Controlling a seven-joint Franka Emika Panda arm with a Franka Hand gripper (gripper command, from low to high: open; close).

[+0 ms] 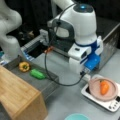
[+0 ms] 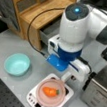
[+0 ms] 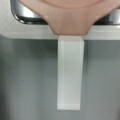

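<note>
A pink pan (image 1: 93, 87) (image 2: 43, 95) sits on a white cooktop (image 1: 110, 105) (image 2: 32, 99), with an orange carrot (image 1: 104, 86) (image 2: 50, 91) lying in it. The pan's white handle (image 3: 69, 75) (image 2: 65, 76) sticks out towards the arm. In the wrist view the handle runs down the middle, with the pan's edge (image 3: 70, 15) at the top. My gripper (image 1: 85, 74) (image 2: 68, 74) hangs right over the handle, mostly hidden under the white and blue hand. No fingers show in the wrist view.
A teal bowl (image 2: 17, 64) (image 1: 76, 117) stands on the grey table. A wooden shelf (image 1: 17, 95) (image 2: 40, 12) is nearby, with a yellow pepper (image 1: 24, 66) and a green vegetable (image 1: 37, 74) beside it. A metal box (image 2: 97, 90) (image 1: 110, 42) flanks the cooktop. A black cable (image 1: 50, 72) loops off the arm.
</note>
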